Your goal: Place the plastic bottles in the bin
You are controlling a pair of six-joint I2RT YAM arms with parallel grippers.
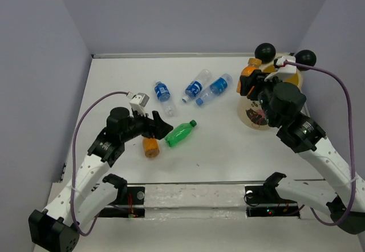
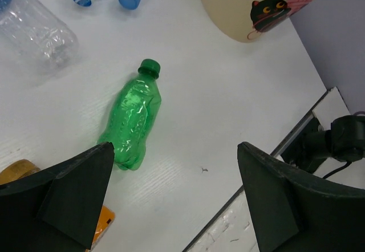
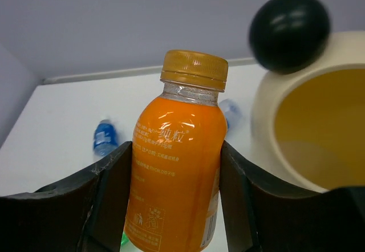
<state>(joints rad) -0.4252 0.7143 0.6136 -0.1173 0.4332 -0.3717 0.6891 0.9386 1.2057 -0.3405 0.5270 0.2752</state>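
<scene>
right end effector (image 3: 174,206): clamped on both sides of orange bottle (image 3: 177,166), bottle upright, cap up
orange bottle location: held just beside bin (image 3: 268,109) rim, not inside
bin: upright at far right of surface (image 1: 217,143), black ball ear (image 3: 290,32) on rim
left end effector (image 2: 175,149): fingers wide apart, holding nothing, above green bottle (image 2: 132,121)
green bottle: lying on its side, mid-surface
second orange bottle (image 1: 151,147): standing just left of green bottle
clear bottles (image 1: 197,85): three, blue labels, lying farther back, left of bin
</scene>
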